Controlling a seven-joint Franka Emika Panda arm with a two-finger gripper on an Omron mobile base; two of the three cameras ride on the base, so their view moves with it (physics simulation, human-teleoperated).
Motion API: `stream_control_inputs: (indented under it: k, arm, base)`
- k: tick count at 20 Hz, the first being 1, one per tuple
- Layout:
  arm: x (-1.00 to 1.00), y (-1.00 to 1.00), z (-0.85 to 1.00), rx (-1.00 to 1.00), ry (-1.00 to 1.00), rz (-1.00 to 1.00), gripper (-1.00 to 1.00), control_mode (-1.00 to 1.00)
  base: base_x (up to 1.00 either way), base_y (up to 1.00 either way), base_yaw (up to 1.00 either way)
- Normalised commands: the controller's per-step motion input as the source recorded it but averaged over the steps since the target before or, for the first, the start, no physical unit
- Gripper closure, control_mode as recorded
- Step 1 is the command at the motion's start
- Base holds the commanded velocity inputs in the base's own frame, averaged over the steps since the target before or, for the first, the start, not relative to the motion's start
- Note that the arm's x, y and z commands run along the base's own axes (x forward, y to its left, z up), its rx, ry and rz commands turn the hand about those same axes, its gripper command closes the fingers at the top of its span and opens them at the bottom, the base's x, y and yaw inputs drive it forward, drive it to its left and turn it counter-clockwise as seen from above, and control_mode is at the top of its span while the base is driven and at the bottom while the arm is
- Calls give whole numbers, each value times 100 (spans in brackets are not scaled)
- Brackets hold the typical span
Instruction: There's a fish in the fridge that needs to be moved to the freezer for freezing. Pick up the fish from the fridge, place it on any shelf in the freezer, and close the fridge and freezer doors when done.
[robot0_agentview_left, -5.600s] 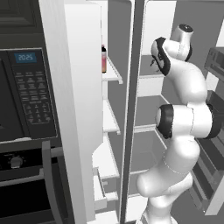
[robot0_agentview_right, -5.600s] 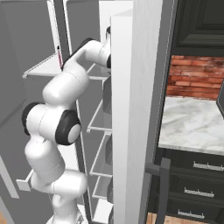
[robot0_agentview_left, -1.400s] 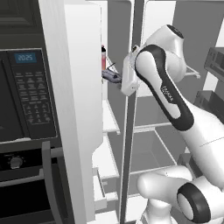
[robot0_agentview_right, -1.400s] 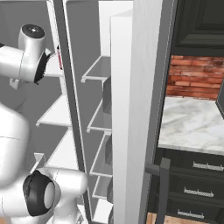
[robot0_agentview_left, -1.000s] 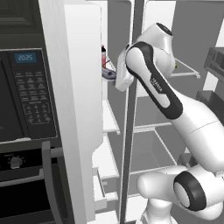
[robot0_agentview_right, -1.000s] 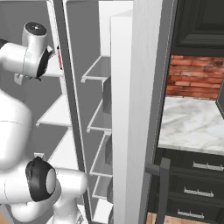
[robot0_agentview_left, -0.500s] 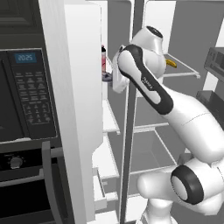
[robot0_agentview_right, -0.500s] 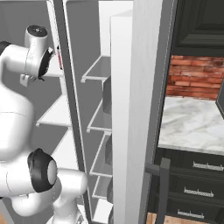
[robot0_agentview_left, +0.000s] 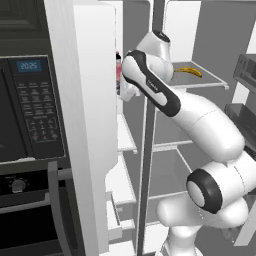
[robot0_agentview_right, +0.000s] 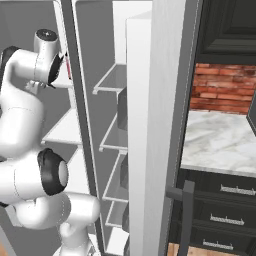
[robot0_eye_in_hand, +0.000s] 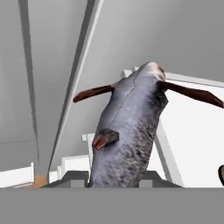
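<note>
Freezer (robot0_agentview_left: 125, 135) shelves behind gripper-held fish (robot0_eye_in_hand: 131, 127).

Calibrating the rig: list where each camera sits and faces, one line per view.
Left base view: behind the arm, to its left, facing forward into the open unit, oven at left; arm rises lower right.
Right base view: behind, to its right, facing forward past the door edge, counter at right; arm rises lower left.
Hand view: on the hand, looking along the gripper at the fish it holds.
Shared: both base views show the arm and unit.
</note>
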Motion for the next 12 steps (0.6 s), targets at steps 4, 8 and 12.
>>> stream_control_inputs:
  k: [4,8,12]
  arm:
    - [48,43,0,-10,0,0,100,-100]
    - [53,1,1,-1,1,0,100,-100]
    - [53,12,-1,-5,0,0,100,-100]
  base:
    - [0,0,0]
    - [0,0,0]
    - [0,0,0]
